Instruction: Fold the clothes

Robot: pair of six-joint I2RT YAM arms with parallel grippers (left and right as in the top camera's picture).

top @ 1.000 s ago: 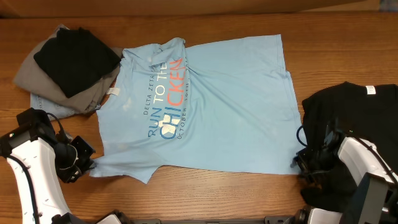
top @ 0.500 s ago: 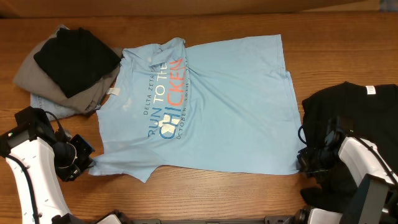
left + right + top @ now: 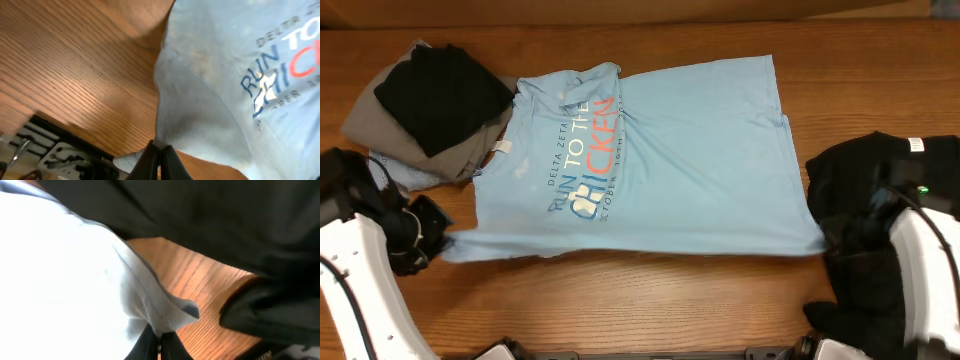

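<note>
Both of my grippers have drawn apart since a second ago, and the near hem of the T-shirt [image 3: 700, 150], which sagged then, now runs in a nearly straight line between them. My right gripper [image 3: 828, 246] has also closed in that time.

I place everything from the pile of grey and black garments [image 3: 425, 105] at the far left of the table [image 3: 650, 300]. The T-shirt lies with its near edge lifted just beside that pile, its collar end touching the pile's edge and its body stretching away from it across the middle of the table. Its lettering [image 3: 585, 160] sits on the half nearer the pile.

My left gripper [image 3: 436, 244] is on the near side of the pile, close to it. Its fingers are pressed together on the shirt's near corner at that end; the left wrist view shows the tips [image 3: 159, 151] pinching a point of pale blue cloth, which rises from them in a taut ridge.

My right gripper is well apart from the pile, at the shirt's opposite near corner. The right wrist view shows its tips [image 3: 160, 339] squeezed on a folded bit of hem.

A black garment [image 3: 880, 190] with a small white label [image 3: 916, 145] lies farthest from the pile, just past the shirt's far end and beside my right gripper.
</note>
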